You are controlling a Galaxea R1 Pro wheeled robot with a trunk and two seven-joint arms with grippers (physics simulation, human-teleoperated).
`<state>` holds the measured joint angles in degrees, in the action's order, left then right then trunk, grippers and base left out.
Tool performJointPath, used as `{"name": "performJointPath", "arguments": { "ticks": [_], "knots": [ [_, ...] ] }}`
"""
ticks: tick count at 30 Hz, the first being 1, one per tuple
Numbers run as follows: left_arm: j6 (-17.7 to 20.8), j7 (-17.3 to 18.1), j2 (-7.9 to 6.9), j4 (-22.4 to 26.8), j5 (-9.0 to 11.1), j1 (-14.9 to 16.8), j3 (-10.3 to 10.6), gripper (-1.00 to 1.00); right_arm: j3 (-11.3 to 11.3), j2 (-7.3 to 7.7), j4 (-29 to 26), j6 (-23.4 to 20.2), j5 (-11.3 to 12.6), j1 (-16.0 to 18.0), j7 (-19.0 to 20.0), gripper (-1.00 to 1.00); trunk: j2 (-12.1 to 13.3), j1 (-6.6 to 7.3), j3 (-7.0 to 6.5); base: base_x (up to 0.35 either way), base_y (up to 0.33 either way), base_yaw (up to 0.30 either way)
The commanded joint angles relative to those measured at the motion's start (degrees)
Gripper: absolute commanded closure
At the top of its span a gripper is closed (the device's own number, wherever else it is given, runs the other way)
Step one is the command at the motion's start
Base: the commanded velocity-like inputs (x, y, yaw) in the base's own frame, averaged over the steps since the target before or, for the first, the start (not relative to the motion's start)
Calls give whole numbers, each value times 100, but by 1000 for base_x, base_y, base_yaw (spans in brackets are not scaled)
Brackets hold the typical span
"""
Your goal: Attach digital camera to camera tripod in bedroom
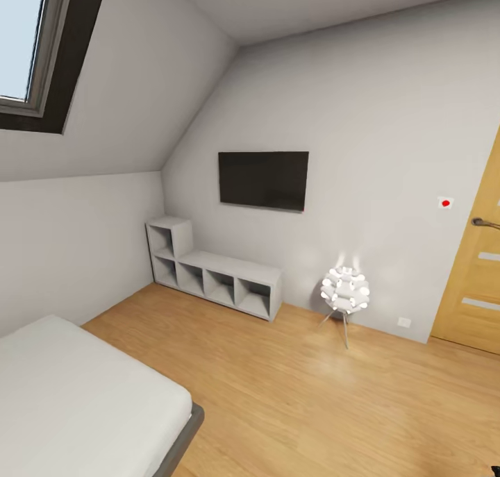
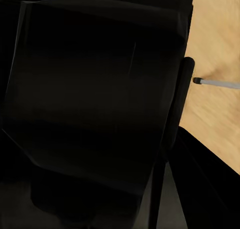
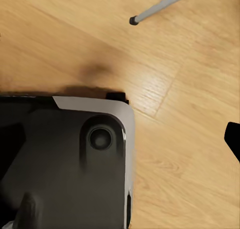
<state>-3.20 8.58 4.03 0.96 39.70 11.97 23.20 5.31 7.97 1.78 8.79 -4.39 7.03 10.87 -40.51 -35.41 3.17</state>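
Dark robot body (image 2: 90,114) close under left wrist, silver tripod leg (image 3: 160,6) on wood floor (image 3: 190,114), end effector states unreadable

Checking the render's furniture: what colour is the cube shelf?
Light grey-white cube shelf, clearest in the head view.

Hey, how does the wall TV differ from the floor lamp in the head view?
The TV is a flat black rectangle mounted on the wall; the floor lamp is a round white cluster standing on thin metal legs on the wood floor. The TV screen is dark, while the lamp glows. The TV hangs above the shelf unit; the lamp stands beside it, toward the door. Both are against the same white wall.
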Motion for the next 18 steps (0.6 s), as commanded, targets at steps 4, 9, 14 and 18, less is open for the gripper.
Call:
{"name": "performJointPath", "arguments": {
  "ticks": [4, 9, 14, 18],
  "knots": [
    [-21, 30, 1, 44, 55, 7, 50, 100, 49, 3, 19, 35, -45, 9, 12, -100, -7, -4, 10, 284, 219, 0],
    [-22, 30, 1, 77, 55, 7, 50, 100, 49, 3, 21, 37, -45, 9, 12, -100, -7, -4, 10, 273, 245, 0],
    [-23, 30, 1, 86, 55, 7, 53, 100, 55, 1, 19, 49, -45, 9, 11, -100, -7, -4, 10, 266, 255, 0],
    [-19, 30, 1, 88, 55, 7, 53, 100, 57, -6, 21, 52, -36, 9, 11, -100, -7, -4, 10, 261, 255, -18]
  ]
}}
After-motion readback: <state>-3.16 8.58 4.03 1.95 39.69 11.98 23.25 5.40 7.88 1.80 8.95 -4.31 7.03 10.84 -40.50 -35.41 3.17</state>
